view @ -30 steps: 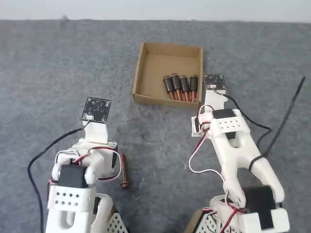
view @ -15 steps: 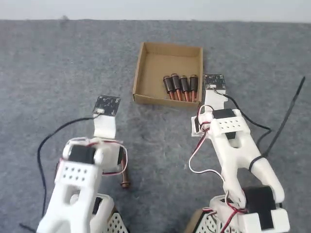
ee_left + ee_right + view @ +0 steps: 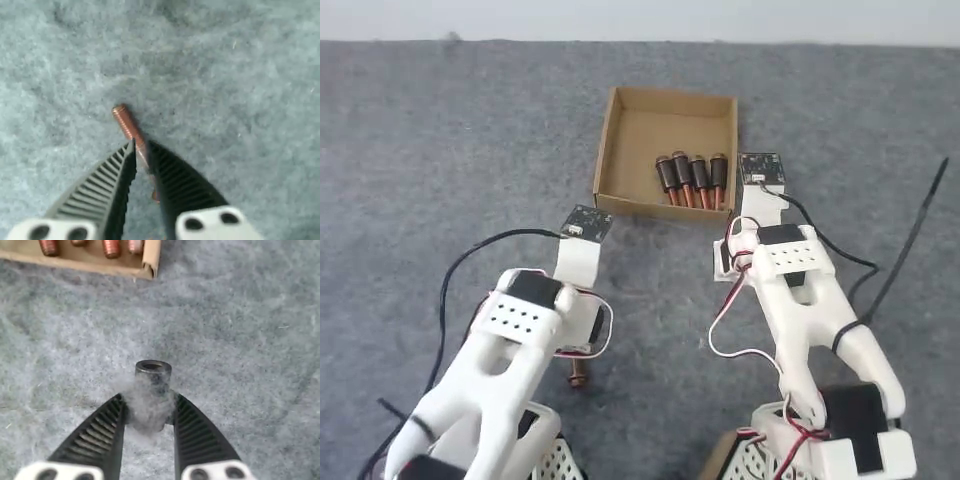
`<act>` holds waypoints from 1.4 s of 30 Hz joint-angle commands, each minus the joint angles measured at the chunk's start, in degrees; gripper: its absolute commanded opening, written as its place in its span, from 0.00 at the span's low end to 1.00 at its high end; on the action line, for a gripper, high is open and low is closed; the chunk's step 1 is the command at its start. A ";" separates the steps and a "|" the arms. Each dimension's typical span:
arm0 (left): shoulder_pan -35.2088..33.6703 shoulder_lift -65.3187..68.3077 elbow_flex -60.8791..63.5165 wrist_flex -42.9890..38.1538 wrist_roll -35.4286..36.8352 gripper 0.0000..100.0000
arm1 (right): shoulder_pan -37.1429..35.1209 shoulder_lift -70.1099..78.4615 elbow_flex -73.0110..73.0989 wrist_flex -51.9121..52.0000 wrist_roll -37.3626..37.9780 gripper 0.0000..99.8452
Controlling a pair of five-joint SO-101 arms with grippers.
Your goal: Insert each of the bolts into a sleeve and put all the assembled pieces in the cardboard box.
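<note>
- Closest to the arm bases, the left gripper (image 3: 141, 148) is just starting to open above a slim, copper-coloured, threaded metal bolt (image 3: 128, 124). Its black ribbed fingers (image 3: 114, 177) are over the shank, not gripping it yet.
- The bolt's threaded tip pokes out well past the fingertips. The rest of the shank runs back beneath the jaws.
- From the high view, the bolt's head end (image 3: 578, 378) peeks out from under the white left arm (image 3: 515, 335), down by the grey carpet (image 3: 420, 150). It's still resting on the carpet.
- A bit further out on the other side, the right gripper (image 3: 149, 402) is closed around a dark, short, cylindrical metal sleeve (image 3: 152, 371).
- The sleeve sits between the fingertips with its open round mouth facing up toward the wrist. One ribbed finger (image 3: 102, 432) presses on each side of it, so the jaws are only as wide as the sleeve.
- The sleeve is held over the carpet, just short of the box's near right corner and not touching it.
- Farthest back is the open brown cardboard box (image 3: 604, 150), sitting flat on the carpet.
- Inside it are four assembled pieces (image 3: 695, 178), dark sleeves with copper bolt ends sticking out. They lie side by side, bunched against the near wall toward the right corner.
</note>
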 commanded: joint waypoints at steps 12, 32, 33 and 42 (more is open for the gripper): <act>-6.15 12.40 -1.63 -9.76 4.48 0.14 | 1.01 -0.31 -1.23 -1.01 0.62 0.01; 1.85 19.34 -2.24 -11.52 -0.26 0.01 | 2.15 -0.48 -1.23 -1.01 0.70 0.01; 2.20 19.34 -3.38 -10.73 -2.64 0.01 | 2.77 -0.48 -1.23 -1.01 0.70 0.01; 0.00 19.52 -24.92 1.76 -39.03 0.01 | 8.84 -0.31 -0.79 -0.48 0.97 0.01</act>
